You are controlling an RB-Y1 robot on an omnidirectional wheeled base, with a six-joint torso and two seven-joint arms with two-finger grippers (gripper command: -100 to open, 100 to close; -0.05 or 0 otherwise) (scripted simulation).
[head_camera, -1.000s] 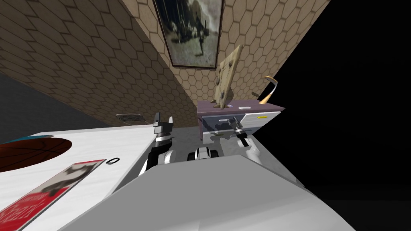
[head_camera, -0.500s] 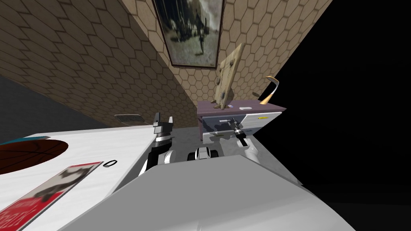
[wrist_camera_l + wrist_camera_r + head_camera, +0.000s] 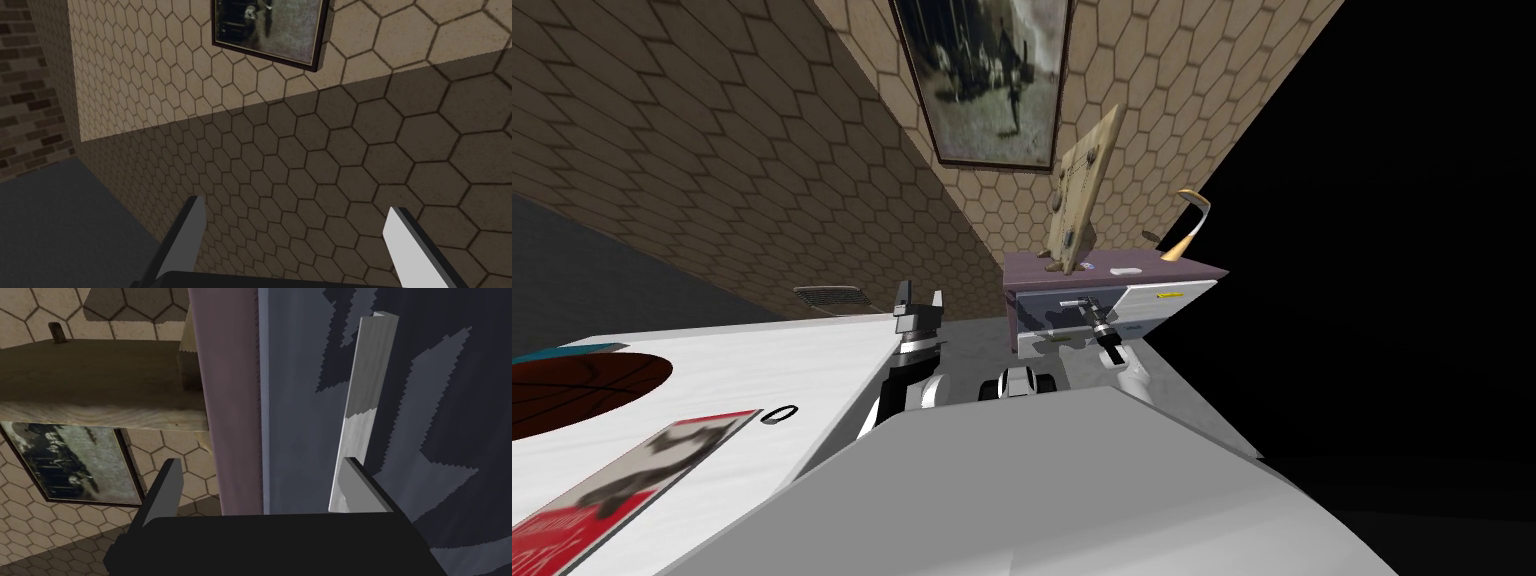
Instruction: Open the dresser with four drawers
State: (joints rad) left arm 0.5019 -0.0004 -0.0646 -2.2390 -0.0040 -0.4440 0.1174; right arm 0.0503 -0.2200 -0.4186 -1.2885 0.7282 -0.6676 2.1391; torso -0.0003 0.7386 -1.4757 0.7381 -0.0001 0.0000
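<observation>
Head view has the dresser (image 3: 1167, 298) against the hexagon-tiled wall (image 3: 762, 150), ahead and to my right. The right claw (image 3: 1085, 306) is up at its pale front, fingers spread apart and gripping nothing. In the right wrist view one finger (image 3: 362, 490) overlaps the grey bar handle (image 3: 367, 378); I cannot tell whether they touch. The dresser's mauve top edge (image 3: 230, 388) lies between the fingers. The left claw (image 3: 919, 303) hangs open, well apart from the dresser.
</observation>
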